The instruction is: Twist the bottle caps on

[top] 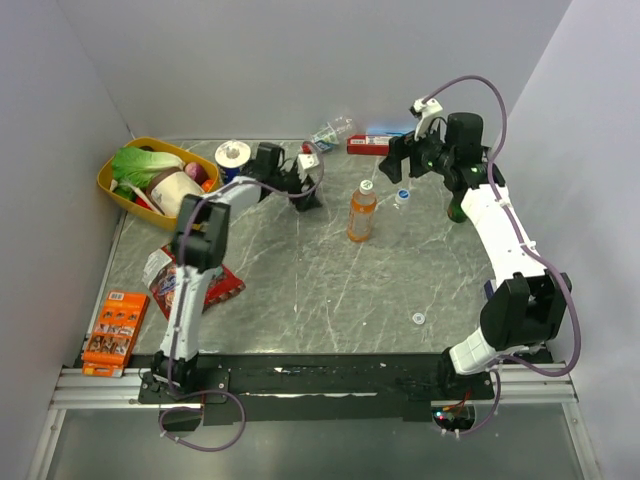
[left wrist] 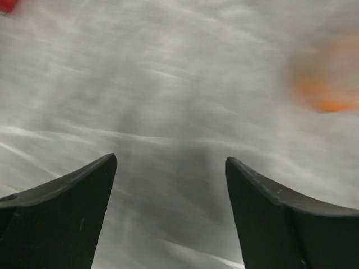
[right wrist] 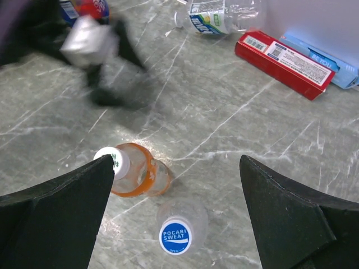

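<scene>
Right wrist, orange bottle (right wrist: 140, 178) upright, water bottle (right wrist: 193, 216) upright, axes vertical

grey marbled table (top: 300, 290) — orange-drink bottle (top: 361, 215) and water bottle (top: 401, 199) upright mid-table, white cap (top: 418, 319) near front.

Top view: bright, even, diffuse light; worktop (top: 330, 290) sharp throughout, with soft, short shadows under the arms; right wall (top: 590, 120) paler than left wall (top: 50, 150); left wrist view: worktop heavily blurred into grey streaks; orange blot (left wrist: 328, 92) formless; left tool (left wrist: 170, 158) dark yet crisp-edged; right wrist view: mostly sharp; left arm (right wrist: 84, 42) smeared; white cap (right wrist: 112, 161) glaring; right tool (right wrist: 176, 159) near-black, underexposed.
</scene>
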{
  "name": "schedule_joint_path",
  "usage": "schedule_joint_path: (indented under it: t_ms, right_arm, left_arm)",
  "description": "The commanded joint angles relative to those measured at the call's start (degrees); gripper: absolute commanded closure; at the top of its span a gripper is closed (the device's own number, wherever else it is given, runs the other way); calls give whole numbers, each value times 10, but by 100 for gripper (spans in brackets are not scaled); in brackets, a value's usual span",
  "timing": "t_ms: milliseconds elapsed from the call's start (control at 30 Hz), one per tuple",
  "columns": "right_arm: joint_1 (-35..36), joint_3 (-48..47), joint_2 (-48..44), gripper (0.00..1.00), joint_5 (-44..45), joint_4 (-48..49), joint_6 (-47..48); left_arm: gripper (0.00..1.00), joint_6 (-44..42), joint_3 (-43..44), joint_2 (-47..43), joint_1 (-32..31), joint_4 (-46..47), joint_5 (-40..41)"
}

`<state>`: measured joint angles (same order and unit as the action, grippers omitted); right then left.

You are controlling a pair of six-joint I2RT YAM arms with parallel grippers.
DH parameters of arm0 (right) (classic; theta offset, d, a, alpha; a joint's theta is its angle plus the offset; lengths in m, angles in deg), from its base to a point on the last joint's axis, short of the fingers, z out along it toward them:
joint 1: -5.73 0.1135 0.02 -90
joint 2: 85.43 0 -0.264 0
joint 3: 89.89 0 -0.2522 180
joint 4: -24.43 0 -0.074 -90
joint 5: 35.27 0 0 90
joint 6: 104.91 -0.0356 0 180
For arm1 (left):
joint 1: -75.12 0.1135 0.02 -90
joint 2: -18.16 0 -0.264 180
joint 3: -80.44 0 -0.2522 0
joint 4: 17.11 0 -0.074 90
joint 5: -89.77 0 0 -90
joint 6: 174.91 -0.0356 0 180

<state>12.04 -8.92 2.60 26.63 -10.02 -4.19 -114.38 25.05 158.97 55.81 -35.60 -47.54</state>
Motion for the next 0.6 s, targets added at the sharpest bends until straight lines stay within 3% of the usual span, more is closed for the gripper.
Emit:
schedule_joint_path:
  t_ms: [0,33,67,100,200,233,333,567]
  right_arm:
    - [-4,-35,-12,1,-14,15,-16]
    - [-4,-38,-9,1,-17,15,-18]
    - [-5,-42,-7,1,-16,16,-20]
    - [-4,-41,-5,1,-15,19,-23]
    - [-4,-39,3,1,-14,25,-29]
    - [-5,-38,2,1,-15,28,-30]
    - [-5,-22,-5,1,-14,29,-29]
    - [-7,14,-39,1,-3,28,-20]
  left_arm:
    - [8,257,-283,-288,-8,305,-42]
    - [1,290,-380,-344,-13,384,84]
    - [4,290,-390,-347,-26,418,124]
    - [4,272,-374,-337,-27,376,138]
    - [4,269,-186,-205,-5,232,175]
    - [4,281,-107,-142,2,222,173]
    - [4,268,8,-39,15,218,193]
    - [4,239,227,125,22,234,274]
